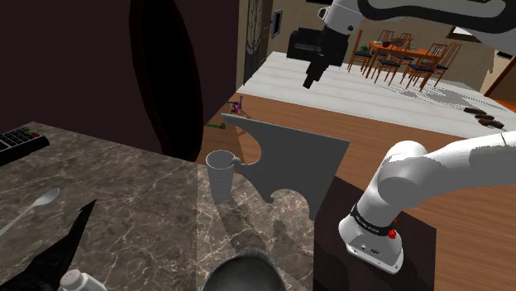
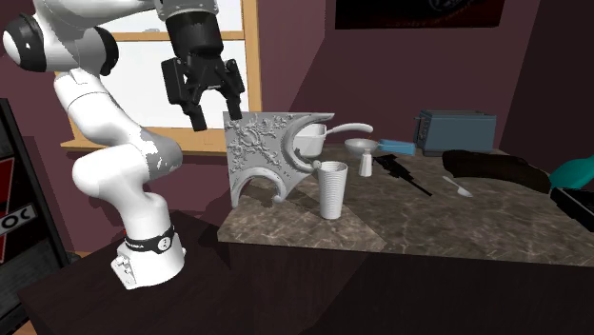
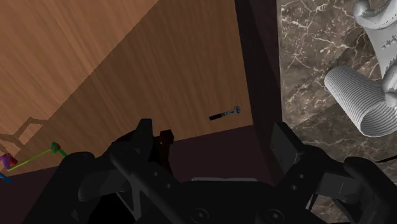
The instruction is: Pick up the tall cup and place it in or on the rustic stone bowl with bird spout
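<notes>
Hand: I read the gripper (image 2: 215, 114) as wide open. Its two black fingers stand apart with nothing between them.
Hand position: it hangs high above the stand (image 2: 238, 285), off the counter's edge on the arm's side.
Tall cup: the ribbed pale cup (image 1: 220, 175) stands upright on the marble counter (image 1: 124, 194), near the edge closest to the arm.
Gap to cup: the gripper is well apart from the cup, higher and toward the shoulder view's right.
Carved panel: a grey ornate panel (image 2: 257, 143) stands on the counter's corner just beside the cup. In the second exterior view it is on the cup's left.
Bowl: the pale bowl (image 2: 309, 145) with a long curved spout sits beyond the panel and the cup in the second exterior view, near both.
Under the hand: the wrist view looks down on wood floor (image 3: 127, 63) and the stand's dark edge, with the cup off to one side of the fingers.
Other things: I see a shaker (image 2: 365, 167) near the bowl, and a spoon (image 1: 33, 207) and a remote (image 1: 21, 140) at the shoulder view's left.
</notes>
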You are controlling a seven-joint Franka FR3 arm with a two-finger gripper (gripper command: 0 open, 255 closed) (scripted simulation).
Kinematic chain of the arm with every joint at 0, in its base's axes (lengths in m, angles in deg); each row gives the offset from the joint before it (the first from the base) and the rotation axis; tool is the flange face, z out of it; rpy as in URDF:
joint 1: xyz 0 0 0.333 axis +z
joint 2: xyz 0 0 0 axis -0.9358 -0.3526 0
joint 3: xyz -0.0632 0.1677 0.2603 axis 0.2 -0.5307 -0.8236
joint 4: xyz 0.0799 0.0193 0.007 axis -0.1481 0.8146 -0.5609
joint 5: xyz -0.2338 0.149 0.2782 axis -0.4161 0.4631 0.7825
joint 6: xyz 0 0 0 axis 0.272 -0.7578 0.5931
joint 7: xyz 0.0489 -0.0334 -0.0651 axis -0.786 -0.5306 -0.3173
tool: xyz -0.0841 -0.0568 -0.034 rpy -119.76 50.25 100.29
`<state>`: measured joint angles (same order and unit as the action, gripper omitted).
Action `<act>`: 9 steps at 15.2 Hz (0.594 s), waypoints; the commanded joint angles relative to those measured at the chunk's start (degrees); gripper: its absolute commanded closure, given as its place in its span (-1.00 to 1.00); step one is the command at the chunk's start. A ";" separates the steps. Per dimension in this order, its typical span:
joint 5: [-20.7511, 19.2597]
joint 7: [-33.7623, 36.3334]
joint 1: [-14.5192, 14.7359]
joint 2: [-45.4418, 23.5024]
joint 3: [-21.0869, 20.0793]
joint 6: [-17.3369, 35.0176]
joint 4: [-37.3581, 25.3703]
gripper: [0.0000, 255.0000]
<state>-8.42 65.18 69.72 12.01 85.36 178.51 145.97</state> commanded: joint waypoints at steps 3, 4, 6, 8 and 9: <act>1.42 3.36 0.38 -0.89 -2.36 1.02 1.17 -1.00; 2.15 5.02 0.58 -1.45 -3.55 1.56 1.65 -1.00; 3.62 8.33 1.00 -2.81 -5.91 2.69 2.40 -1.00; 5.08 11.62 1.46 -4.47 -8.23 3.90 2.87 -1.00; 5.79 13.26 1.70 -5.42 -9.38 4.53 2.99 -1.00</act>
<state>-3.38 76.66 71.19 7.30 77.15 182.63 148.81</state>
